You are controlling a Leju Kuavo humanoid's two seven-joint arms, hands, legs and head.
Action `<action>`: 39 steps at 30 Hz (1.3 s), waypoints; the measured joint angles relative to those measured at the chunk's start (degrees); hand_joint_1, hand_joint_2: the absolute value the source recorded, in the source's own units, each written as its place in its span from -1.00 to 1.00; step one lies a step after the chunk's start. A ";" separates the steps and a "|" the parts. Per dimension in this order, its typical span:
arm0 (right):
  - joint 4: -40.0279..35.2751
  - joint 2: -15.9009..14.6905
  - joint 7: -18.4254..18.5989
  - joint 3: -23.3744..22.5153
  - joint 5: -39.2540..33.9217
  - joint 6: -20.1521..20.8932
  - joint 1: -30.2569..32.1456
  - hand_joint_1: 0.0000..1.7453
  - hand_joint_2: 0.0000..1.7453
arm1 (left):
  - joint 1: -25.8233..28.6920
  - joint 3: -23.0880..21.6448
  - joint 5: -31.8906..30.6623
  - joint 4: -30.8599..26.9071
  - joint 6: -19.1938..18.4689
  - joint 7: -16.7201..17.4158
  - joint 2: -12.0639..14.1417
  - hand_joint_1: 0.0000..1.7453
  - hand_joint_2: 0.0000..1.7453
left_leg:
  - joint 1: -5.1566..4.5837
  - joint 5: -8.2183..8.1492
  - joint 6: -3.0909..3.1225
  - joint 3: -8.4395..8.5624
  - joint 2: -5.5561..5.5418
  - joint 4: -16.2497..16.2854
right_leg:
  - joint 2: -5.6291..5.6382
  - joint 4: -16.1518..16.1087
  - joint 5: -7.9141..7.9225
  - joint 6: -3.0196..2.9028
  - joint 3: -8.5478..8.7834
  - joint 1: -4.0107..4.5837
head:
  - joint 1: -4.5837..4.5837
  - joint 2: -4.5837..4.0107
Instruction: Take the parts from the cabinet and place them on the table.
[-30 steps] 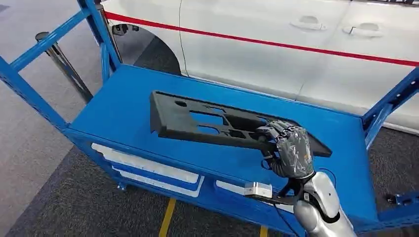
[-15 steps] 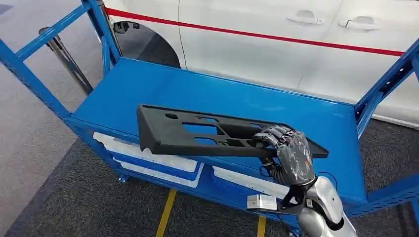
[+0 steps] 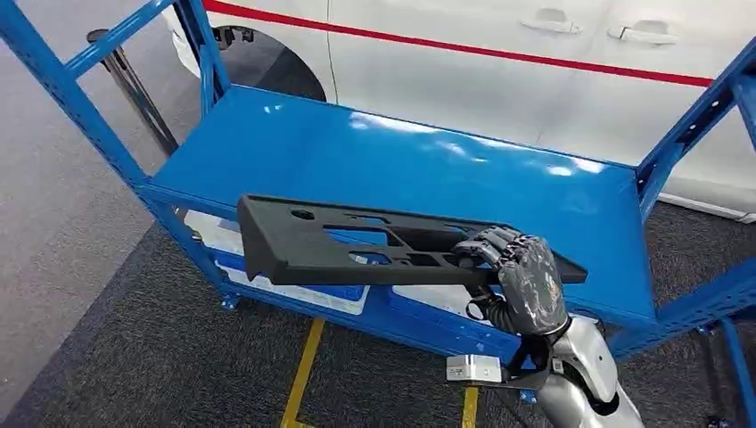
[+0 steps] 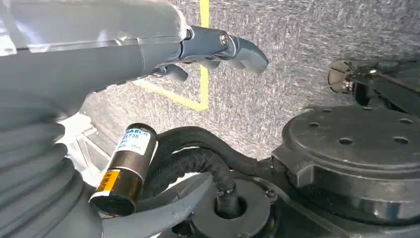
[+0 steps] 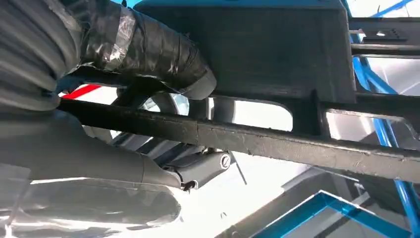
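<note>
Blue cabinet point(image 3: 383, 165); right robot hand point(image 3: 521, 276) grips black part point(image 3: 357, 245) (cutouts)

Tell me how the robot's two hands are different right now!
The right hand is raised over the blue shelf and grips the long black part; the left hand holds nothing. The right hand's fingers wrap around the part's edge, while the left hand hangs low over grey carpet. Both have grey ribbed covers.
</note>
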 joint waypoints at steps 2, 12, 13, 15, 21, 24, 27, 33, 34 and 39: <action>-0.02 0.00 -0.11 0.02 -0.18 0.40 -0.31 1.00 1.00 | -0.38 0.48 -1.05 0.35 -0.75 -0.33 -0.02 -1.00 1.00 | 0.22 0.89 -0.71 -0.05 0.02 -0.22 | 0.10 -0.28 0.35 -0.57 -0.57 0.35 | 0.15 0.00; 0.87 4.68 3.39 4.01 0.04 8.22 -5.07 1.00 1.00 | -10.39 -1.43 -4.54 11.42 9.72 -12.75 -0.13 -1.00 1.00 | 1.22 -5.89 -3.08 1.56 -0.30 10.79 | -0.76 -0.02 7.40 -1.31 -9.09 -0.79 | 0.09 0.00; 1.03 5.77 4.00 5.43 0.15 8.31 -6.10 1.00 1.00 | -12.32 -3.85 -3.01 14.09 12.73 -12.87 -0.15 -1.00 1.00 | 1.23 -5.64 -2.80 5.59 -0.32 5.43 | -0.76 0.46 7.89 -1.03 -9.87 -0.84 | 0.09 0.00; 1.35 7.69 4.96 8.10 0.17 8.07 -7.85 1.00 1.00 | -13.53 -7.03 -1.10 15.47 14.79 -11.81 -0.20 -1.00 1.00 | 1.11 -8.30 -2.25 10.21 -0.46 -1.88 | -0.66 1.27 8.54 -0.46 -10.70 -0.51 | 0.26 0.00; 3.39 10.36 6.60 13.14 -0.05 6.89 -10.46 1.00 1.00 | -10.49 -9.07 1.90 14.93 11.76 -9.31 0.70 -1.00 1.00 | 1.02 -4.97 0.42 7.20 0.22 -2.06 | 0.00 5.58 2.84 1.52 -12.90 -1.16 | 0.22 0.00; 4.00 10.54 6.88 14.12 -0.07 6.78 -10.79 1.00 1.00 | -10.11 -9.31 2.05 14.82 11.41 -9.14 0.96 -1.00 1.00 | 0.72 -3.38 0.67 4.95 0.18 -1.92 | 0.01 15.39 -3.37 1.95 -14.69 -1.17 | 0.24 0.00; 4.00 10.54 6.88 14.12 -0.07 6.78 -10.79 1.00 1.00 | -10.11 -9.31 2.05 14.82 11.41 -9.14 0.96 -1.00 1.00 | 0.72 -3.38 0.67 4.95 0.18 -1.92 | 0.01 15.39 -3.37 1.95 -14.69 -1.17 | 0.24 0.00; 4.79 11.28 6.82 15.50 -0.55 6.73 -11.68 1.00 1.00 | -9.68 -9.53 2.27 14.73 11.39 -8.37 1.11 -1.00 1.00 | 0.09 -0.84 -0.23 0.14 0.20 0.09 | 0.05 0.94 0.55 -0.17 -0.95 -0.25 | 0.20 0.00; 5.24 12.20 6.86 16.37 -0.83 6.56 -12.77 1.00 1.00 | -9.10 -9.36 2.19 13.91 10.12 -7.39 1.16 -1.00 1.00 | 0.53 0.14 -0.97 0.06 0.41 -0.12 | 0.09 -0.15 0.49 -0.56 -1.01 0.23 | 0.24 0.00; 6.34 13.42 7.26 17.94 -1.79 5.93 -14.18 1.00 1.00 | -7.47 -7.89 0.70 11.19 7.27 -6.21 0.98 -1.00 1.00 | 0.91 -8.37 -2.69 -2.55 -0.03 7.27 | -0.57 -1.09 3.65 -2.26 -3.40 -0.46 | 0.11 0.00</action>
